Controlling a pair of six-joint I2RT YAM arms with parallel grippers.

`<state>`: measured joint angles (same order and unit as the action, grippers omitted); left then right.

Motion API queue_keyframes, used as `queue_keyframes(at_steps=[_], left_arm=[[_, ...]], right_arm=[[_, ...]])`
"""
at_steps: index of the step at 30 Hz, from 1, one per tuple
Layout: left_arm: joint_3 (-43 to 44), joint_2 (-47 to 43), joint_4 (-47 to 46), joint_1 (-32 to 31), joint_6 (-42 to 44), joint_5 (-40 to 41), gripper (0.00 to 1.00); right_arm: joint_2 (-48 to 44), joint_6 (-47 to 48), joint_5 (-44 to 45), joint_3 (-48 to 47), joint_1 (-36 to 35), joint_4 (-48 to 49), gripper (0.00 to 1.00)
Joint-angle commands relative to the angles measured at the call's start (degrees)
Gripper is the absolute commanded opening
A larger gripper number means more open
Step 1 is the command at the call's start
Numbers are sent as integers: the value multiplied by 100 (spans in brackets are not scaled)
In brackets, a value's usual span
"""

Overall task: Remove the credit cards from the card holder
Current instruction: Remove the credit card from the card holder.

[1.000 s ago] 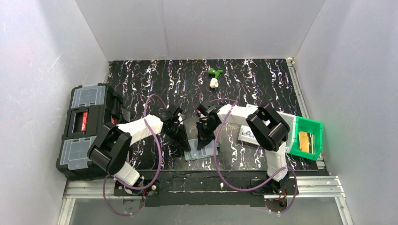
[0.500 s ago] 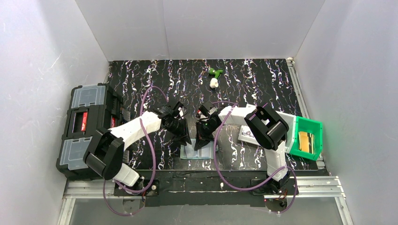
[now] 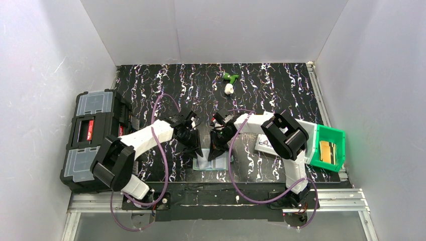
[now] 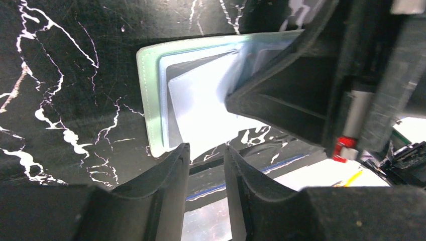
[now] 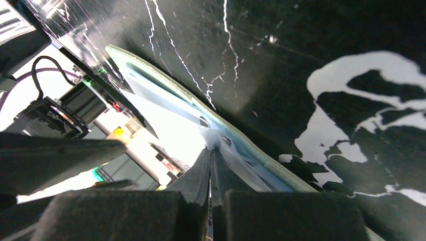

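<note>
I see the card holder (image 3: 206, 164) lying open on the table (image 3: 281, 90) near its front edge, between both arms. My right pincer (image 5: 211, 153) is closed tight, tips down on the holder's inner pocket. My left pincer (image 4: 207, 150) stands slightly apart, gripping nothing, just at the edge of a pale credit card (image 4: 201, 115) poking out of the holder.
</note>
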<state>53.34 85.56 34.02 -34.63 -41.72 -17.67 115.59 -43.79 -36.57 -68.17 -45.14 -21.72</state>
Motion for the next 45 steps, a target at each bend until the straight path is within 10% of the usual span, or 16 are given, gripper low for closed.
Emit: queue_keyframes(at_steps=[1,20,32,45], left_arm=[[-205,239,-152,-26,-48,-153,31],[-590,528,-816,-26,-340,-437,31],[-516,280,-846,-26,-595,-242,0],[-289,-109,-599,-37,-468,-125,0]], right_arm=[[235,-2,221,140,-36,193,1],[263,-7,177,120,-30,200,1],[-243,182,351,-362,-33,-250,2],[-1029,347,768,-933,-5,-962,53]])
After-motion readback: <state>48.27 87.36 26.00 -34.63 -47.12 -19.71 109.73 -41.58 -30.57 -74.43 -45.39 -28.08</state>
